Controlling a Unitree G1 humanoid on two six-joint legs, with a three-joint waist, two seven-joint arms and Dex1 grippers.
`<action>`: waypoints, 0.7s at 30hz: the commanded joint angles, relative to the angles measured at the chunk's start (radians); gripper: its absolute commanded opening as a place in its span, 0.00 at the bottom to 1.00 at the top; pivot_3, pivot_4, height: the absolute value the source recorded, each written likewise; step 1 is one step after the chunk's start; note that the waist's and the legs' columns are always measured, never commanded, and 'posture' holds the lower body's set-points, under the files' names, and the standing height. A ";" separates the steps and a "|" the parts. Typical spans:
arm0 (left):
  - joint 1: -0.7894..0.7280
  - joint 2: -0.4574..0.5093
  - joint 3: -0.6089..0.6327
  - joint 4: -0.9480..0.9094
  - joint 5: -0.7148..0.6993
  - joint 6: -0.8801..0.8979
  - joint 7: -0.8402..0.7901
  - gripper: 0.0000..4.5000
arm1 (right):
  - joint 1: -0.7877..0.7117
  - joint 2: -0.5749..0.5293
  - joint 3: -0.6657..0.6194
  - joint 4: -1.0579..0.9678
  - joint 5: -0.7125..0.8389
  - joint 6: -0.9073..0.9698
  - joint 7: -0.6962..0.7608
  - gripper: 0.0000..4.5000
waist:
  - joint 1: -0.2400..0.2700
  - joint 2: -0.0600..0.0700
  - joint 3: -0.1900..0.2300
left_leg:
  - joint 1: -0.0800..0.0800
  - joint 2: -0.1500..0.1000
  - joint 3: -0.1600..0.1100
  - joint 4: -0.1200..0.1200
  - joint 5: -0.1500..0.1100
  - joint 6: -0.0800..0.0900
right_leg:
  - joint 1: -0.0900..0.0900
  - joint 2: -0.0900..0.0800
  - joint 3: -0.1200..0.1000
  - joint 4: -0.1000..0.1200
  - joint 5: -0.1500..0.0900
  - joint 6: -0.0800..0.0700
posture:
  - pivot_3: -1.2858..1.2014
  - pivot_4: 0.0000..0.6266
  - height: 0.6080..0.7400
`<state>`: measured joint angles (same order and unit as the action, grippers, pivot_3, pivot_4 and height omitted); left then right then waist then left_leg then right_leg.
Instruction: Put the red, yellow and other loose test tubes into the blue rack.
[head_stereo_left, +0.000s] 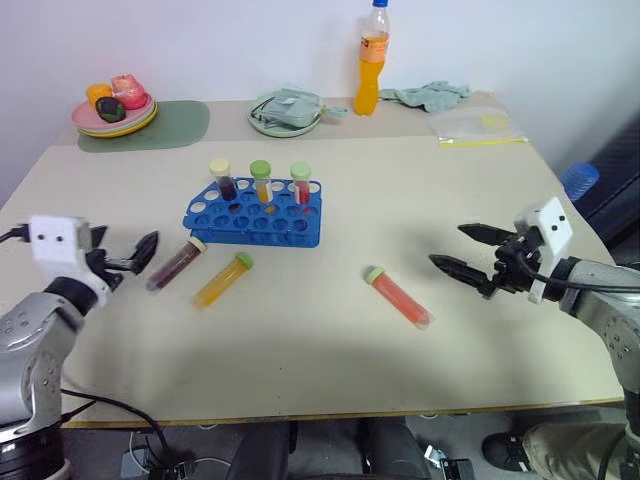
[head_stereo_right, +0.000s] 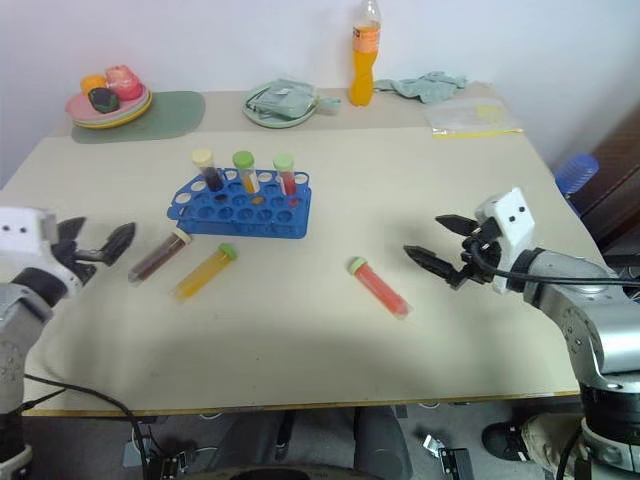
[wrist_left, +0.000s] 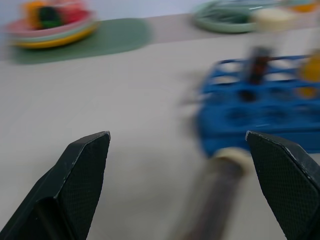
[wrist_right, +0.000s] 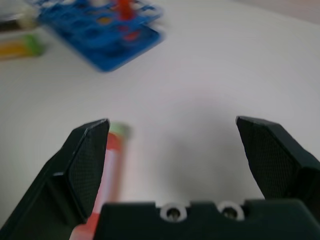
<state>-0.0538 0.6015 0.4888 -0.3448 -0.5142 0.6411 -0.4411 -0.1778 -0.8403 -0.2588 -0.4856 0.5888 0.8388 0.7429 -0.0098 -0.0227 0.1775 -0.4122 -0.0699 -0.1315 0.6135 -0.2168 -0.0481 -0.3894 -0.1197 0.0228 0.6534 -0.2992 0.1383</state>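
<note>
Rack: you have the blue rack (head_stereo_left: 254, 212) standing left of the worktop's middle, with three capped tubes upright along its far row.
Loose tubes: the maroon tube (head_stereo_left: 176, 265) and the yellow tube (head_stereo_left: 222, 280) lie side by side, apart, just in front of the rack's near left corner; the red tube (head_stereo_left: 398, 296) lies alone toward the right, well apart from the rack.
Left pincer: your left pincer (head_stereo_left: 128, 255) is released and holds nothing; it sits just left of the maroon tube without touching it.
Right pincer: your right pincer (head_stereo_left: 466, 252) is spread wide and empty, right of the red tube with bare worktop between them.
Left wrist view: it gives you the maroon tube's cream cap (wrist_left: 231, 156) between the fingers (wrist_left: 82, 170), with the rack right behind it, which the head views do not show so closely.
Right wrist view: it shows the red tube's green cap (wrist_right: 119, 131) beside one finger, and the rack far beyond.
Head views: they give you the orange bottle (head_stereo_left: 371, 59), the plate of fruit (head_stereo_left: 115, 108), the cloth (head_stereo_left: 430, 95) and the clear bag (head_stereo_left: 476, 125) along the far edge.
Edges and room: the worktop (head_stereo_left: 330, 360) is bare in front of the tubes up to its near edge, and the stretch between rack and red tube is open.
</note>
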 joint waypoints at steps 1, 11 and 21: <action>-0.002 0.037 -0.076 -0.092 -0.050 -0.014 -0.110 0.99 | -0.014 -0.018 0.002 -0.166 0.094 0.168 -0.075 1.00 | 0.000 0.000 0.000 | 0.000 0.000 0.000 0.000 0.000 0.000 | 0.000 0.000 0.000 0.000 0.000 0.000 | 0.52 0.24 1.00; 0.060 0.127 -0.337 -0.283 -0.103 -0.040 -0.373 0.99 | -0.309 0.167 0.184 -0.229 0.169 0.771 -0.426 1.00 | -0.002 0.001 0.001 | -0.002 0.001 0.000 -0.001 0.000 0.000 | -0.002 0.000 0.000 -0.002 0.000 -0.002 | 0.52 0.24 1.00; 0.045 0.060 -0.489 -0.264 -0.051 -0.102 -0.372 0.99 | -0.589 0.048 0.424 0.200 0.450 0.776 -0.561 1.00 | -0.007 0.002 0.001 | -0.003 0.000 0.000 -0.001 -0.001 0.001 | -0.002 0.000 -0.001 -0.003 0.001 -0.001 | 0.52 0.24 1.00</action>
<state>-0.0129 0.6631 0.0075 -0.5999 -0.5767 0.5617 -0.8207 -0.7308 -0.7836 0.1384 -0.3181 0.9660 1.6084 0.2107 -0.0165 -0.0206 0.1789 -0.4154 -0.0691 -0.1309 0.6130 -0.2175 -0.0465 -0.3919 -0.1193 0.0221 0.6500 -0.2986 0.1372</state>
